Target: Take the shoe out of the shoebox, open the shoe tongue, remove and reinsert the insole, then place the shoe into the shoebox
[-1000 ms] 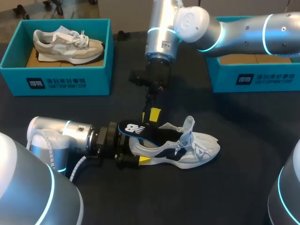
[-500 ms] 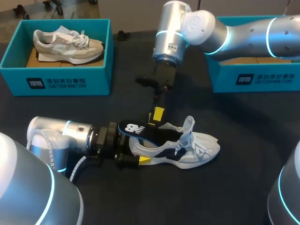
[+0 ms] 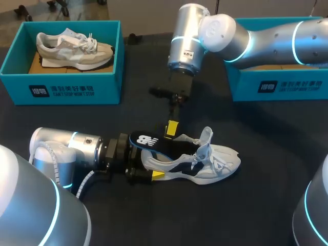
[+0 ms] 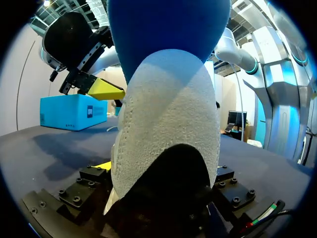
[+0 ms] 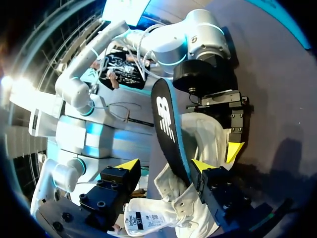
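White shoe (image 3: 215,161), black insole (image 3: 148,141) half out

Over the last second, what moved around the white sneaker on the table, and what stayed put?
The right arm swung its wrist toward the head view's right, while the open right tool hardly shifted, hanging over the black foam insole. Unchanged: the left tool stays shut on the heel of the white and black sneaker, and the insole still sticks up out of it.

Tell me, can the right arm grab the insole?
Probably yes: the insole sticks up out of the shoe uncovered, and the right arm holds open jaws just above it.
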Available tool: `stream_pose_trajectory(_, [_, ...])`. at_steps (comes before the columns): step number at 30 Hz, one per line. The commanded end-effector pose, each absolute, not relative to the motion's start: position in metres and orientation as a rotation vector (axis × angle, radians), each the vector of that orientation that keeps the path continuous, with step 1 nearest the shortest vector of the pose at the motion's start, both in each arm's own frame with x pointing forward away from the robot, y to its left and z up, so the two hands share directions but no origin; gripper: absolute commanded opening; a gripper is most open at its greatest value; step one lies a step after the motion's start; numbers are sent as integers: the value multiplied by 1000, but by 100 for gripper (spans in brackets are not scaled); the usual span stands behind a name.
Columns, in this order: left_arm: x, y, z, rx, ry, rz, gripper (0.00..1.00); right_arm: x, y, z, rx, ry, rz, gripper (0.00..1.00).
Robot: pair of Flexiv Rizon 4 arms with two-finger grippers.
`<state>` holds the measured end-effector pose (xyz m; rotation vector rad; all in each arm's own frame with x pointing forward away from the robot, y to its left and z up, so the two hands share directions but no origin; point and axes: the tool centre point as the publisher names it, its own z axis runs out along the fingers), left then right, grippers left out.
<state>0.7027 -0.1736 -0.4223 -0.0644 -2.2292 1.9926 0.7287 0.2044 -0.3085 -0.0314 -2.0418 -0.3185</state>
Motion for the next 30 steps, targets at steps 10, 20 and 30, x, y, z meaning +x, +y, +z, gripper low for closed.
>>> stream_pose_trajectory(10, [702, -174, -424, -62, -2229, 1995, 0, 728, 215, -308, -11, -2048, -303, 56])
stream_pose_trajectory(20, [702, -174, -424, -62, -2229, 1995, 0, 731, 223, -316, 14, -2028, -305, 55])
stream_pose_trajectory(30, [702, -174, -424, -62, -2229, 1995, 0, 733, 226, -323, 23, -2013, -319, 51])
